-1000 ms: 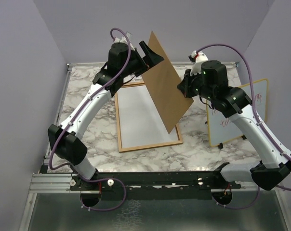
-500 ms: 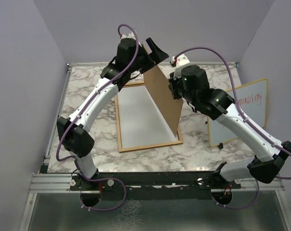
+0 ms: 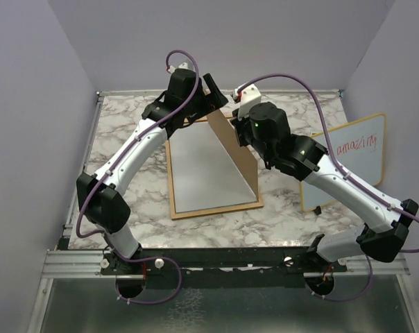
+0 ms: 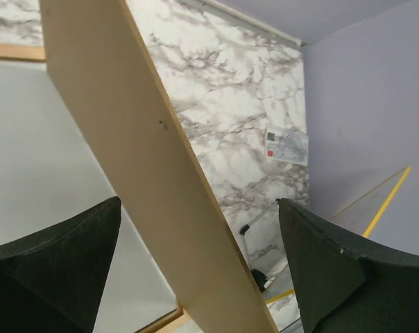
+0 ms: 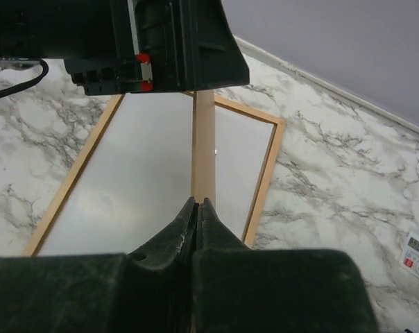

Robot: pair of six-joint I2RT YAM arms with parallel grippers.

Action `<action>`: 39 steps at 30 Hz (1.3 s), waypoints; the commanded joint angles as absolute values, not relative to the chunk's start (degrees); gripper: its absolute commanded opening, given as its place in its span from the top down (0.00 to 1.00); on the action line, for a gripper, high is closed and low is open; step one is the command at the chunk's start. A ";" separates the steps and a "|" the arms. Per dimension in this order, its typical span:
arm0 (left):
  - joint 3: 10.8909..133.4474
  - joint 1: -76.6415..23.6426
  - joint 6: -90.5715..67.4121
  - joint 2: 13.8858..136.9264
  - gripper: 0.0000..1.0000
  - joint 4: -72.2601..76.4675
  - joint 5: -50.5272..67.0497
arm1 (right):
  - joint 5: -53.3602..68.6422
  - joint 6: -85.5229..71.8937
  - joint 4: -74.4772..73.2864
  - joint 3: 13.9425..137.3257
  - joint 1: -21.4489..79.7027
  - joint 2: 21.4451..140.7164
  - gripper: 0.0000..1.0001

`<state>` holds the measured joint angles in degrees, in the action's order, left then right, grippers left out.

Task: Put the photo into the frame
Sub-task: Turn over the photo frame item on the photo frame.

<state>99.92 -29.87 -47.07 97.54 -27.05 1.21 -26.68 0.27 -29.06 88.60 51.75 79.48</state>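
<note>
frame [image 3: 216, 210] lies flat on the marble table [image 3: 119, 132], below both grippers, its thin orange-brown rim around a pale grey pane. its brown board [image 3: 241, 156] stands tilted on edge over the pane. the board's low edge sits by the frame's right rim and its high corner points toward the far wall.

the right gripper [image 3: 238, 132] is at the board's upper edge. in its wrist view the right gripper [image 5: 198, 205] has its fingers pressed together, pinching that edge. the board [image 5: 203, 146] runs away from the tips as a narrow pale strip seen edge-on. the frame's rim [image 5: 265, 173] shows beneath the tips on both sides, and the left arm's black body fills the space above.

the left gripper [image 3: 211, 97] is at the board's top corner with its jaws spread wide. in its wrist view the left gripper [image 4: 199, 208] straddles the board [image 4: 140, 173], one dark finger on each side. neither finger clearly touches it. to the left of the strip is the grey pane with a bit of rim [image 4: 8, 52]. to the right is marble with a small label [image 4: 287, 146].

a whiteboard [image 3: 362, 149] with red writing stands to the right of the right arm, at the table's edge.
</note>
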 commanded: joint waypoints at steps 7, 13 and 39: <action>93.63 -30.15 -44.80 92.13 0.20 -30.81 -0.49 | -15.66 -9.04 -23.33 81.06 53.00 74.15 1.00; 88.89 -30.10 -44.77 89.84 0.37 -31.29 -1.58 | -14.35 -12.96 -23.14 80.60 53.00 72.63 1.00; 90.13 -22.00 -43.47 83.07 1.00 -30.86 7.65 | -24.78 -24.70 -25.29 81.28 52.86 74.18 0.99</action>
<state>86.89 -26.24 -44.14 86.39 -33.08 2.02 -19.94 -21.37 -24.53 80.05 52.56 73.25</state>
